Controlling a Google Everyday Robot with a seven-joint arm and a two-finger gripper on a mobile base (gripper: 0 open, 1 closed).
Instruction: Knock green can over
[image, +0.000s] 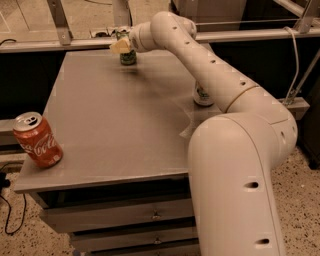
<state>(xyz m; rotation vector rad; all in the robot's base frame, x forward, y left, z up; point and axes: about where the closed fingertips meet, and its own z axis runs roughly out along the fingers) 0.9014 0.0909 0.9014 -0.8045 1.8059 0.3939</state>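
The green can stands upright near the far edge of the grey table, left of the middle. My gripper is at the can's upper left side, level with its top and overlapping it in the view. I cannot tell whether it touches the can. My arm reaches across the table from the right.
A red Coca-Cola can stands upright at the table's front left corner. A white can with green and red markings stands at the right edge, mostly hidden behind my arm. Drawers sit under the table. A metal rail runs behind it.
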